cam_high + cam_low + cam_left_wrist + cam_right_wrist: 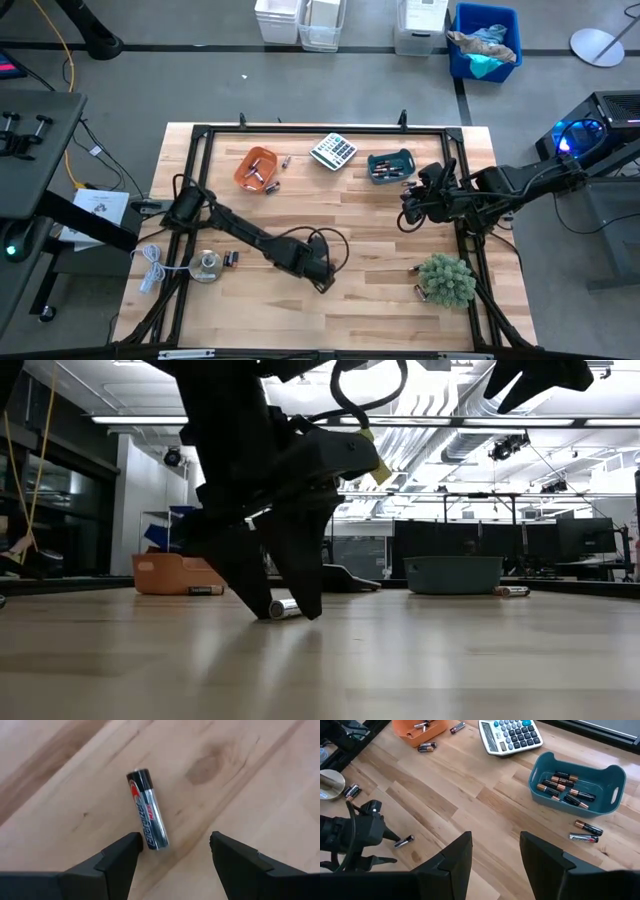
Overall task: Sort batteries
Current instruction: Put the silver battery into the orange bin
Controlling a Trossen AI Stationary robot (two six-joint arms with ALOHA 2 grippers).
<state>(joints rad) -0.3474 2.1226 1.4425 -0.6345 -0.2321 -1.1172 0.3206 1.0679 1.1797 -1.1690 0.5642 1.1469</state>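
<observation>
While lone silver battery (148, 810) lies flat on bare wood near table middle, left gripper (175, 852) sits low over it, fingers apart, straddling one end, nothing clamped yet. Teal bin (577, 782) has several batteries, orange bowl (255, 167) a few. Strays left beside both and near disc (206, 266). Right gripper (495, 851) hangs spread, idle, by teal bin. Maybe halfway, I'd guess.

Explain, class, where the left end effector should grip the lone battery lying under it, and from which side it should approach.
Grip the battery across the middle of its cylinder, coming straight down from above. It lies flat on the table, so only its curved sides are reachable. The left end effector is open but offset toward one end; centring it first seems wise.
</observation>
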